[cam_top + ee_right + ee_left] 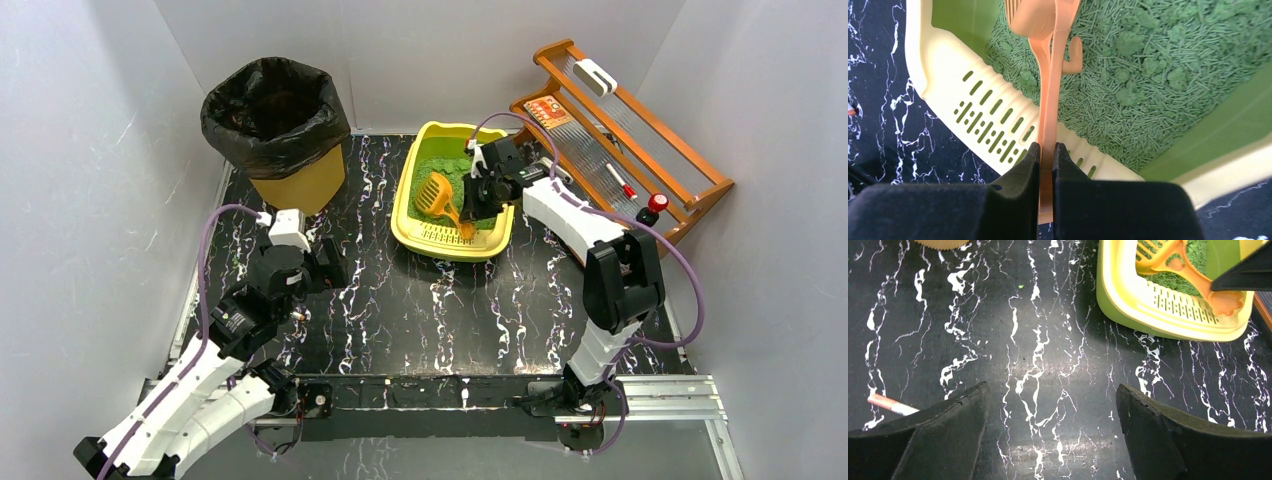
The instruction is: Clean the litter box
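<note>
- The litter box point(440, 236) is set at the back of the table point(400, 320), within the right arm's reach.
- The handle of the scoop point(1049, 95) is pinched tight by the right gripper point(1047, 150), likely for digging out clumps point(1168, 75).
- The left gripper point(1053, 390) is held wide open, empty, off to the side.

The litter box point(447, 238) I'm working at sits flat on the black marbled counter point(400, 320), just above the middle of the top external view and slightly right, its long side running away from me. It is a shallow, rounded-rectangular yellow tray with a pale rim and greenish walls, and a slotted grate point(993, 120) crosses its near end. Behind that grate, green pellet litter point(1148, 75) with several lumpy clumps covers the floor, filling the upper right of my right wrist view.
</note>
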Controlling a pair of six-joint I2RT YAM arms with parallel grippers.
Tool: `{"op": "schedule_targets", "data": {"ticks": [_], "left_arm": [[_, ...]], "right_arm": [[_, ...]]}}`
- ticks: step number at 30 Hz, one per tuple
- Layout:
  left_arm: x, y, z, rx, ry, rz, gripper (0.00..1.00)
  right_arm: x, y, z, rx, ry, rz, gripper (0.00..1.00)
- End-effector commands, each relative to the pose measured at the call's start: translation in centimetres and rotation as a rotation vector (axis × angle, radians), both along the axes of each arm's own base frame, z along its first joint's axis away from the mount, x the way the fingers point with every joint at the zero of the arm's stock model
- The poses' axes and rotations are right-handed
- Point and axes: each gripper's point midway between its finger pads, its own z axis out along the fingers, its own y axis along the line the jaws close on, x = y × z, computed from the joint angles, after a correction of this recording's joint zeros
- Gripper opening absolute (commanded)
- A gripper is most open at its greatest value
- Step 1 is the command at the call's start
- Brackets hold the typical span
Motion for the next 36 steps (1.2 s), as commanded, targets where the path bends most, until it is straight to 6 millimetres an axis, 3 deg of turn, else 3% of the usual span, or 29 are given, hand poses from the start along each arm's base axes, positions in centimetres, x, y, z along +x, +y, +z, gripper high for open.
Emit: {"op": "schedule_targets", "data": {"ticks": [1,8,12,16,18,24,30,36], "left_arm": [[0.0,1.3,0.5,-0.035,0.012,0.12,0.91],[0.2,0.6,4.2,-0.257,0.072,0.271,0.89],[0.4,-2.3,5.2,-0.412,0.154,0.25,0.89],[0.7,-5.8,5.5,-0.561,0.243,0.201,0.87],[1.0,-7.4,5.9,-0.65,0.278,0.188,0.81],[3.3,-10.6,7.1,-0.773,0.28,0.144,0.71],[5.4,-13.4,8.1,-0.822,0.239,0.053,0.78],[6.6,-14.9,6.8,-0.822,0.275,0.045,0.8]], "right_arm": [[0.8,-1.4,4.5,-0.016,-0.145,-0.022,0.0],[0.1,-2.7,6.6,-0.036,-0.257,-0.027,0.0],[-0.8,-2.5,8.9,-0.004,-0.368,-0.019,0.0],[-2.4,-1.0,11.8,0.074,-0.485,0.007,0.0],[-3.5,-0.1,13.3,0.117,-0.541,0.019,0.0],[-6.4,2.2,16.5,0.254,-0.612,0.047,0.0],[-8.6,5.6,17.5,0.32,-0.596,0.11,0.0],[-10.6,8.1,18.1,0.338,-0.612,0.153,0.0]]}}
